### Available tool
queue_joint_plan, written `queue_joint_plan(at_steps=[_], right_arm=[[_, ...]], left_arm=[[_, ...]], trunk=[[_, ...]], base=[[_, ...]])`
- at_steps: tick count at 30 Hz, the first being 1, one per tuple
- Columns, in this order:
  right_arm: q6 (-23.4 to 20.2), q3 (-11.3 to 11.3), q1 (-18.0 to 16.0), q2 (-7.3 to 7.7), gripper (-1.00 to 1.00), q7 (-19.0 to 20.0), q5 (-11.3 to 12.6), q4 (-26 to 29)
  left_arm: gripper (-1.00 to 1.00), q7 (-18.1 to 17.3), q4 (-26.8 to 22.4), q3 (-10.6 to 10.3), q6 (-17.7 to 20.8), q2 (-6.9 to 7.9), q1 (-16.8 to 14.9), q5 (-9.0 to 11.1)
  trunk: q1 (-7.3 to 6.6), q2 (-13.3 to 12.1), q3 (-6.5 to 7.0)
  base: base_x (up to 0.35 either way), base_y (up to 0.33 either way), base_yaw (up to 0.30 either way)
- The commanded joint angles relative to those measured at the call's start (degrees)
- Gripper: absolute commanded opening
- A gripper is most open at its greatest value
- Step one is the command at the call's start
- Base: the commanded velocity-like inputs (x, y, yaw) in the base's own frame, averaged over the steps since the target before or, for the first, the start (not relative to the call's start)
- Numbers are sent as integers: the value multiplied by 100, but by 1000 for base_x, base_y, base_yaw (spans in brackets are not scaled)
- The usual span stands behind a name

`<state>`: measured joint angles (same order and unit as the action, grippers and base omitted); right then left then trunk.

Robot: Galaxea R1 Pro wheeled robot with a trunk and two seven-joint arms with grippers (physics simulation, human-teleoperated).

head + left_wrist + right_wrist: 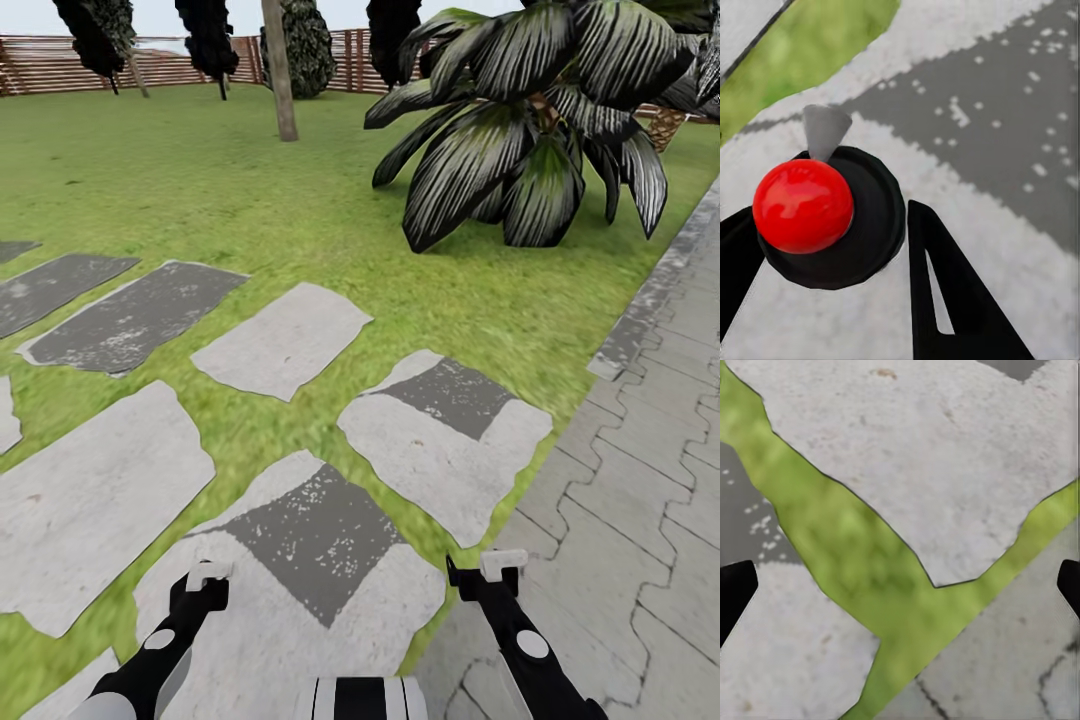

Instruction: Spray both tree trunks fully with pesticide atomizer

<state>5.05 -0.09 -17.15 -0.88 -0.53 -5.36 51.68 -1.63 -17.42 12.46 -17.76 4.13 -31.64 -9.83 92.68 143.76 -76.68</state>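
The pesticide atomizer is in view. One thick, bare, pale grey-brown tree trunk point(280, 70) rises from the lawn at the far back, left of centre, its leaves cut off by the frame. My left gripper point(205, 580) point(832, 214) hangs low over a stepping stone point(300, 590), closed on the pesticide atomizer, holding it. In the left wrist view a red ball on a black round disc point(804, 204) sits between the fingers; it is part of the atomizer. My right gripper point(490, 570) point(900, 581) is open wide over stone and a grass strip.
Several grey stepping stones point(285, 340) cross the lawn point(200, 190). A big striped-leaf palm-like plant point(530, 120) stands ahead on the right. Paved walkway point(650, 500) with a kerb runs along the right. Thin dark-leaved trees point(210, 40) line the brown slat fence point(60, 62).
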Motion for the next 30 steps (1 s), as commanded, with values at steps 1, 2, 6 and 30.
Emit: queue_joint_plan(at_steps=[1, 2, 6, 30], right_arm=[[3, 2, 1, -4, 100, 0, 4, 0], [3, 3, 1, -5, 100, 0, 5, 2], [8, 8, -1, -16, 100, 0, 9, 8], [762, -72, 643, 280, 100, -8, 0, -98]], left_arm=[[-100, 5, 0, 1, 0, 0, 0, 0], [-100, 5, 0, 2, 0, 2, 0, -1], [-100, 7, -1, 10, 1, 8, 0, 4], [-100, -21, 47, 2, 8, 25, 206, 0]], trunk=[[-2, -2, 23], [-5, -3, 45], [-15, -8, 134], [-62, -32, 680]], base=[[0, 0, 0], [0, 0, 0], [0, 0, 0], [0, 0, -58]])
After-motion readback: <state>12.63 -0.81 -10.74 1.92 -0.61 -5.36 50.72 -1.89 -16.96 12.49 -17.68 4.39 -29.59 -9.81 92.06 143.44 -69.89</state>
